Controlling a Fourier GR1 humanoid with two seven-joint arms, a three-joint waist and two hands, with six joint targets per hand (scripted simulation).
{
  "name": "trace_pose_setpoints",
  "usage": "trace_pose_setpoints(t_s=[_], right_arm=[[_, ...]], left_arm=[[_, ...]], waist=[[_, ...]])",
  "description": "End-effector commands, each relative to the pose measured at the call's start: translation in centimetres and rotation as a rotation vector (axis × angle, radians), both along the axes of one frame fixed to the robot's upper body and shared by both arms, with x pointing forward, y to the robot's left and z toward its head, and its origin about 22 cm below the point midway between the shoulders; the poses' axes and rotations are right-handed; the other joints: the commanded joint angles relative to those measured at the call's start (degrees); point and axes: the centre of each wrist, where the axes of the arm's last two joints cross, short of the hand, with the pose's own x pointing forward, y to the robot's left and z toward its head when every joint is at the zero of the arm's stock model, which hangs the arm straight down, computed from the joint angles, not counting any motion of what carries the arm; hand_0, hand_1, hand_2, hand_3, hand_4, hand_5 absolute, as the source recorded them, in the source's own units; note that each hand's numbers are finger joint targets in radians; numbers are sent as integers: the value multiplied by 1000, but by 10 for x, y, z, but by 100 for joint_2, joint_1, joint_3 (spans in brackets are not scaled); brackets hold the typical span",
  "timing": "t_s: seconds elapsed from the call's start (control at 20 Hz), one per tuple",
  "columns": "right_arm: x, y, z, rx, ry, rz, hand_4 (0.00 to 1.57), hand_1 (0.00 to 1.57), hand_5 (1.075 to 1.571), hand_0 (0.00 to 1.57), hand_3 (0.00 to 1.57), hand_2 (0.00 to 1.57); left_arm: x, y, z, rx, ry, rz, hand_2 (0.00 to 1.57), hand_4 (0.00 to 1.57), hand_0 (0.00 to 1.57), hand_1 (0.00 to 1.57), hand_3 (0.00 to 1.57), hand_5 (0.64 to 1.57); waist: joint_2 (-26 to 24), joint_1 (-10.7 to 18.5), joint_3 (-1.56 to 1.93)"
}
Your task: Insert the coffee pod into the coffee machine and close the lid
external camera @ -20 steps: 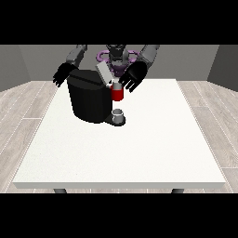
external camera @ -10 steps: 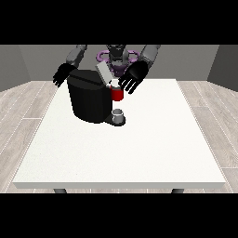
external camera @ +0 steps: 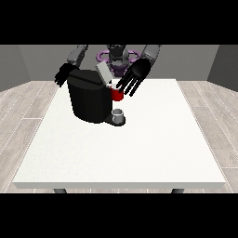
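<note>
I can't plainly make out the grey coffee pod. A small grey thing [external camera: 119, 114] sits on the coffee machine [external camera: 89, 98] base, under the spout; I can't tell it for the pod. Red thing at the machine [external camera: 117, 95] just above it. Lid [external camera: 104, 74] tilted up. Hand at the view's right [external camera: 135, 76] hangs over the red thing, fingers straight and spread. Hand at the view's left [external camera: 62, 75] behind the machine, fingers unclear. Machine stands on white surface [external camera: 139, 148].
</note>
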Motion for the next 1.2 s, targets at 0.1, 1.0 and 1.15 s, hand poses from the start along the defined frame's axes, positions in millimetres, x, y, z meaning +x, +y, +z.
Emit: trace_pose_setpoints(t_s=[0.1, 1.0, 1.15], right_arm=[[-9, -3, -21, 14, 64, -39, 392, 0, 1571, 0, 0, 0], [-49, -60, -42, -41, 163, -54, 366, 0, 1571, 0, 0, 0], [-47, -56, -35, -18, 166, -7, 370, 0, 1571, 0, 0, 0]], left_arm=[[-1, -12, -17, 12, 73, -28, 0, 0, 0, 0, 0, 1571], [-44, -22, -191, -739, 285, -22, 0, 0, 0, 0, 0, 1571], [-52, -16, -205, -790, 360, -8, 0, 0, 0, 0, 0, 1571]], waist=[[-513, 268, -4], [-2182, 1229, -16], [-2537, 1444, -9]])
